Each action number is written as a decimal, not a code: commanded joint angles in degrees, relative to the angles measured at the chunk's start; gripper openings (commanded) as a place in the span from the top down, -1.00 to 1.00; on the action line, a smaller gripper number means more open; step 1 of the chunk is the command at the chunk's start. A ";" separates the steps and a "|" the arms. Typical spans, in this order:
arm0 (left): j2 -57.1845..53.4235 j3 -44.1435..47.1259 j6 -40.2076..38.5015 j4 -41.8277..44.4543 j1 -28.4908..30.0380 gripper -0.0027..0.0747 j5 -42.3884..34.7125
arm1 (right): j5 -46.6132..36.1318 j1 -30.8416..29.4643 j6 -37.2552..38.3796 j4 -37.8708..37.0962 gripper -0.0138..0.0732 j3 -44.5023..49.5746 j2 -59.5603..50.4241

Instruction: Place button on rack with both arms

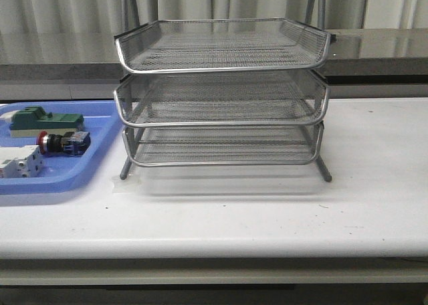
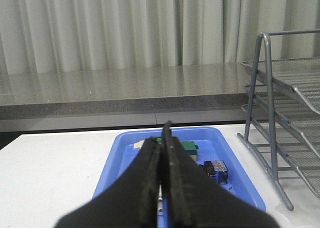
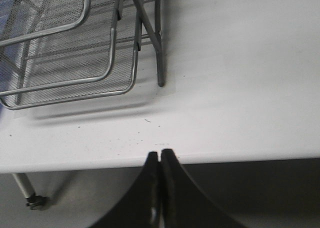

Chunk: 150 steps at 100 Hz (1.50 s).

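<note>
The button (image 1: 61, 142), red-headed with a black and blue body, lies on its side in the blue tray (image 1: 67, 178) at the table's left. Its blue end also shows in the left wrist view (image 2: 216, 169). The silver three-tier wire rack (image 1: 222, 94) stands in the middle of the table and holds nothing; it also shows in the left wrist view (image 2: 287, 113) and the right wrist view (image 3: 75, 53). My left gripper (image 2: 162, 133) is shut and empty, held level in front of the tray. My right gripper (image 3: 160, 155) is shut and empty, at the table's front edge. Neither arm shows in the front view.
A green block (image 1: 47, 120) and a white block (image 1: 20, 163) lie in the blue tray beside the button. A grey counter (image 1: 374, 44) and curtains run behind the table. White table surface (image 1: 374, 158) lies to the right of the rack.
</note>
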 commanded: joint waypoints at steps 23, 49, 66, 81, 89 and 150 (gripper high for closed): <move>-1.63 2.39 -0.44 -0.44 0.23 0.98 -4.44 | -9.77 1.08 -3.09 20.66 0.52 -2.05 11.40; -1.63 2.39 -0.44 -0.44 0.23 0.98 -4.44 | -16.10 6.61 -16.30 37.26 -0.24 -2.05 18.48; -1.63 2.39 -0.44 -0.44 0.23 0.98 -4.44 | -16.67 8.48 -27.38 48.65 -0.24 -3.76 24.82; -1.63 2.39 -0.44 -0.44 0.23 0.98 -4.44 | -16.35 8.49 -36.97 57.23 -0.24 -6.79 30.64; -1.63 2.39 -0.44 -0.44 0.23 0.98 -4.44 | -15.76 8.49 -41.10 60.68 -0.24 -8.18 33.54; -1.63 2.39 -0.44 -0.44 0.23 0.98 -4.44 | -13.02 8.49 -50.66 67.90 -0.14 -18.24 49.46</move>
